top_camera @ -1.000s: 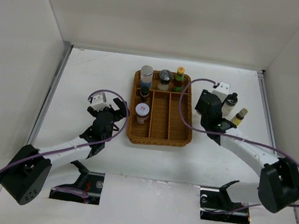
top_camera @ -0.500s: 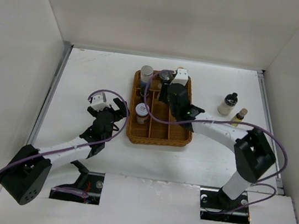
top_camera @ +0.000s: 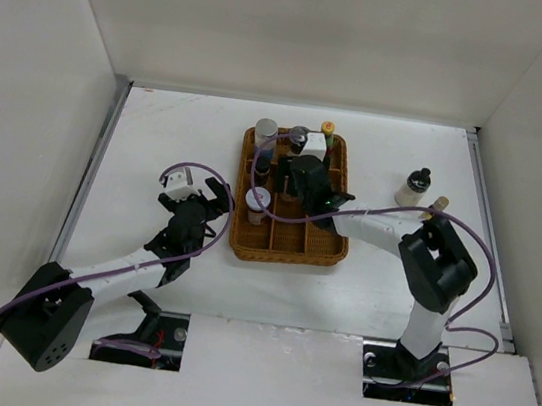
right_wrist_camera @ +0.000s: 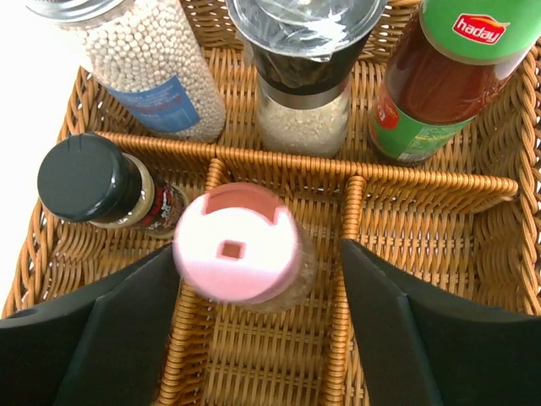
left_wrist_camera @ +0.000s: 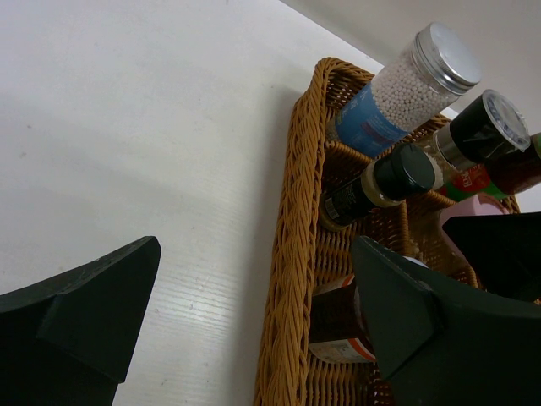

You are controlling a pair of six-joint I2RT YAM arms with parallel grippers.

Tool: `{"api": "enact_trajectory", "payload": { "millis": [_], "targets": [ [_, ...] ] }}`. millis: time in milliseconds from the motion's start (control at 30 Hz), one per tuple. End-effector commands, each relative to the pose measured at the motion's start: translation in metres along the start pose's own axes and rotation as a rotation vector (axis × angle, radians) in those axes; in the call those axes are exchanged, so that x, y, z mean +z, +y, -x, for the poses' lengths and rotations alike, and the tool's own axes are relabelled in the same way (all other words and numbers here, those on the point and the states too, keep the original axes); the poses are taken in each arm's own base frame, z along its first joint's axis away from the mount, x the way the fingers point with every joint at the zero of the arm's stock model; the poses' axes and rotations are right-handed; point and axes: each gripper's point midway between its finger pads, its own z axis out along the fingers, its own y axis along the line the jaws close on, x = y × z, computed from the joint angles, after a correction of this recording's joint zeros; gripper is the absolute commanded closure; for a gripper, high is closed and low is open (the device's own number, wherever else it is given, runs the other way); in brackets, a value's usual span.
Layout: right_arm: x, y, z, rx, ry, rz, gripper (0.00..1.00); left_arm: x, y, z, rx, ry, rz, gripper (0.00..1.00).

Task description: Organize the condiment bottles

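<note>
Pink-capped jar [right_wrist_camera: 237, 245] down in the woven tray's [right_wrist_camera: 499, 245] middle lane, right gripper [right_wrist_camera: 259, 250] released around it.
The jaws stand wider than the cap, with one finger [right_wrist_camera: 110, 338] close against it and the other clear. Lifting away crooked could catch the cap and topple the jar onto the black-capped spice bottle [right_wrist_camera: 84, 178] just beside it. The left gripper [left_wrist_camera: 254, 254] hangs spread and empty beside the tray's left rim. A pale black-capped bottle [top_camera: 413, 188] and a small yellow bottle [top_camera: 438, 205] wait on the table [top_camera: 160, 127], well apart from the tray.
</note>
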Motion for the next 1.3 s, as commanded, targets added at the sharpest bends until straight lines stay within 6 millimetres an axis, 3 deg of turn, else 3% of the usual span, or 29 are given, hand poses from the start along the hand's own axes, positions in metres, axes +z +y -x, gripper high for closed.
{"api": "enact_trajectory", "payload": {
  "millis": [0, 100, 167, 200, 267, 333, 367, 400, 433, 467, 533, 633, 767, 900, 1267],
  "targets": [
    [-0.014, 0.011, 0.047, 0.063, -0.095, 0.042, 0.15, 0.002, -0.013, 0.014, -0.051, -0.04, -0.038, 0.0],
    [-0.043, -0.001, 0.082, 0.097, -0.163, 0.045, 0.12, 0.001, -0.013, 0.015, -0.052, -0.041, -0.039, 0.0],
    [-0.066, -0.03, 0.106, 0.134, -0.228, 0.001, 0.12, 0.001, -0.013, 0.014, -0.052, -0.041, -0.039, 0.0],
    [-0.077, -0.052, 0.115, 0.153, -0.257, -0.042, 0.14, 0.001, -0.014, 0.014, -0.053, -0.04, -0.042, 0.0],
    [-0.1, -0.106, 0.124, 0.198, -0.313, -0.167, 0.29, 0.0, -0.015, 0.014, -0.052, -0.038, -0.046, 0.0],
    [-0.126, -0.171, 0.122, 0.244, -0.36, -0.343, 0.57, 0.0, -0.015, 0.014, -0.052, -0.038, -0.046, 0.0],
    [-0.139, -0.2, 0.118, 0.257, -0.371, -0.429, 0.65, 0.0, -0.016, 0.014, -0.054, -0.038, -0.048, 0.0],
    [-0.152, -0.226, 0.113, 0.273, -0.378, -0.509, 0.66, -0.001, -0.017, 0.015, -0.057, -0.041, -0.05, 0.0],
    [-0.162, -0.252, 0.106, 0.281, -0.373, -0.59, 0.64, -0.001, -0.017, 0.016, -0.059, -0.043, -0.052, 0.0],
    [-0.171, -0.275, 0.098, 0.284, -0.358, -0.665, 0.57, -0.002, -0.017, 0.016, -0.06, -0.044, -0.052, 0.0],
    [-0.182, -0.308, 0.084, 0.303, -0.341, -0.773, 0.24, -0.002, -0.016, 0.017, -0.062, -0.047, -0.052, 0.0],
    [-0.179, -0.335, 0.066, 0.307, -0.291, -0.848, 0.15, -0.002, -0.015, 0.017, -0.06, -0.045, -0.051, 0.0],
    [-0.155, -0.342, 0.053, 0.31, -0.211, -0.799, 0.16, -0.004, -0.018, 0.017, -0.062, -0.044, -0.06, 0.0],
    [-0.146, -0.354, 0.047, 0.319, -0.18, -0.815, 0.18, -0.005, -0.019, 0.016, -0.061, -0.042, -0.064, 0.0],
    [-0.121, -0.358, 0.026, 0.364, -0.107, -0.775, 0.45, -0.003, -0.021, 0.012, -0.055, -0.032, -0.066, 0.0]
  ]
}}
